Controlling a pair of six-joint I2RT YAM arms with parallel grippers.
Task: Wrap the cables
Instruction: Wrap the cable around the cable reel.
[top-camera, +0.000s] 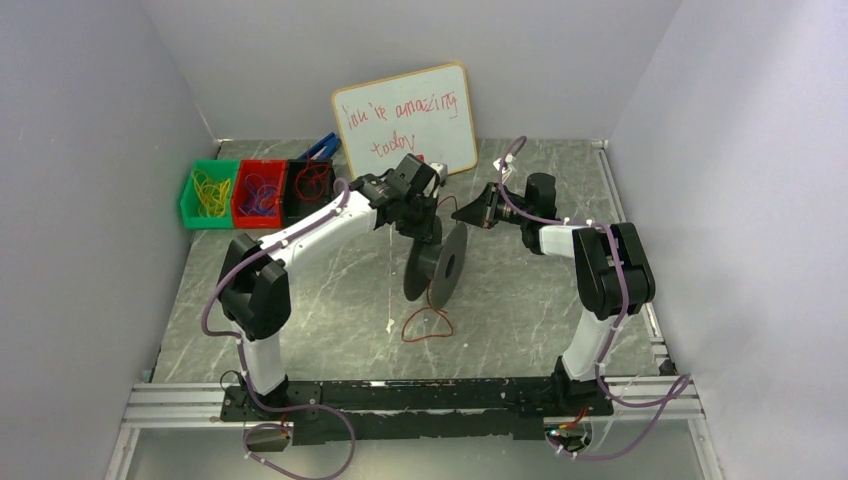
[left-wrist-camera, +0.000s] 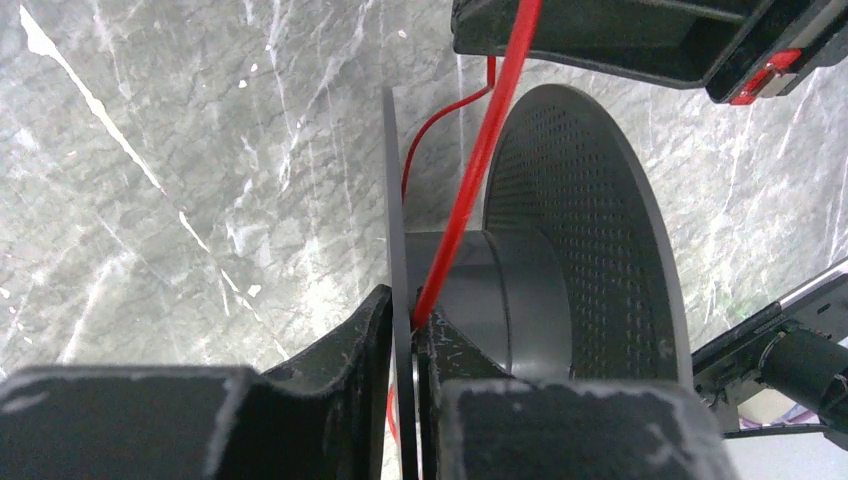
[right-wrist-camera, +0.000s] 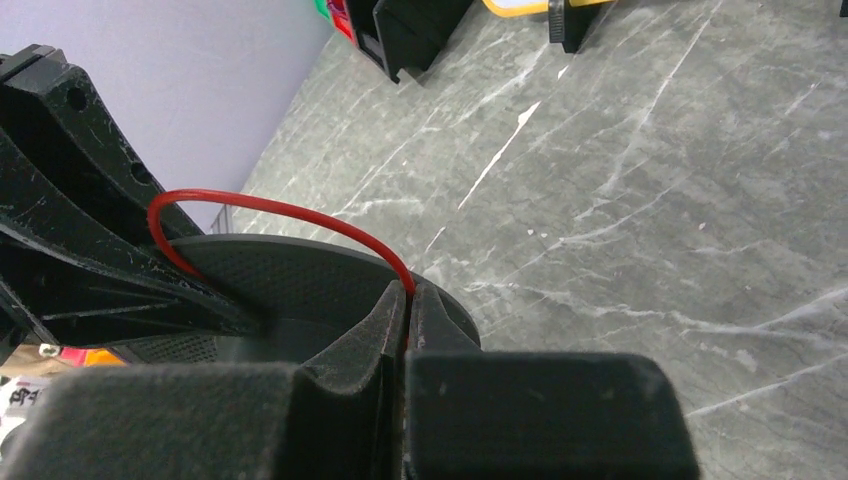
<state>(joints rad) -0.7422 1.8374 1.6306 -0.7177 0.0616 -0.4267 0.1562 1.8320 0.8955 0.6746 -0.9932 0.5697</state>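
Wrist views alone: left gripper (left-wrist-camera: 408, 318) tight on spool (left-wrist-camera: 560, 250), right gripper (right-wrist-camera: 408, 300) tight on cables (right-wrist-camera: 300, 213).

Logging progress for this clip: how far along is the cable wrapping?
Done: almost nothing; the spool hub looks bare, one strand of red cable crossing it. In hand: left gripper clamps the spool flange, right gripper pinches the cable. Left: the winding itself; a loose loop lies on the table.

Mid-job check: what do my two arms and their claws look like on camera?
Both the left arm and right arm have white links with bulky black joints, each trailing a thin purple hose. The left claw and right claw are matte black, scuffed and tapered.
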